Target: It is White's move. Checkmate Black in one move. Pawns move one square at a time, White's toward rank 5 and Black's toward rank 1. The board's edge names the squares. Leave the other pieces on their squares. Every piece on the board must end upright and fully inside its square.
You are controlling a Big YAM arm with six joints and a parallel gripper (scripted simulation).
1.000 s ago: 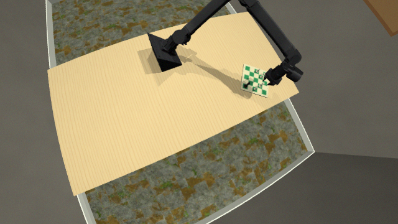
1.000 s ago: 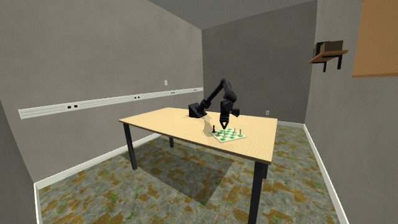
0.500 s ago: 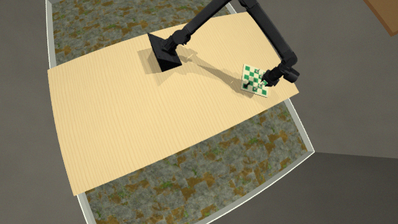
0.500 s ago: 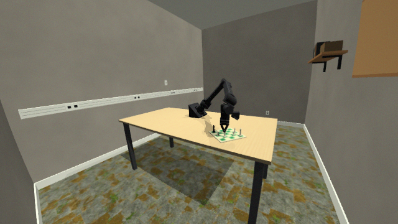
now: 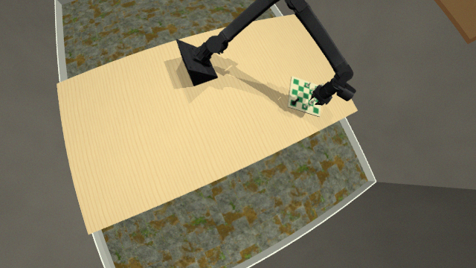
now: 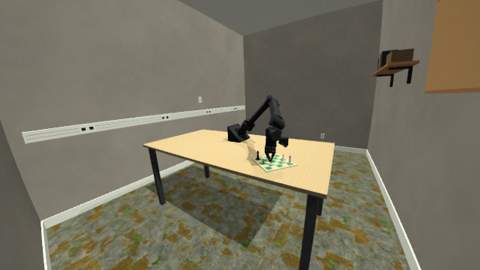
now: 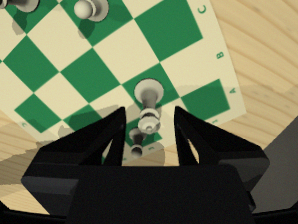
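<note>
The green and white chessboard [image 5: 306, 96] lies near the far right end of the table and also shows in the exterior view [image 6: 274, 163]. My gripper [image 7: 150, 113] points down over the board's edge by the numbers. Its fingers are partly open and stand on either side of a small white piece [image 7: 148, 124], with gaps on both sides. A second white piece [image 7: 149, 91] stands just beyond it. A black piece [image 5: 295, 100] stands on the board's near-left side.
The arm's black base [image 5: 196, 67] sits at the table's back middle. The table's right edge [image 5: 349, 112] runs close to the board. Letters C, B, A mark the board's edge in the wrist view.
</note>
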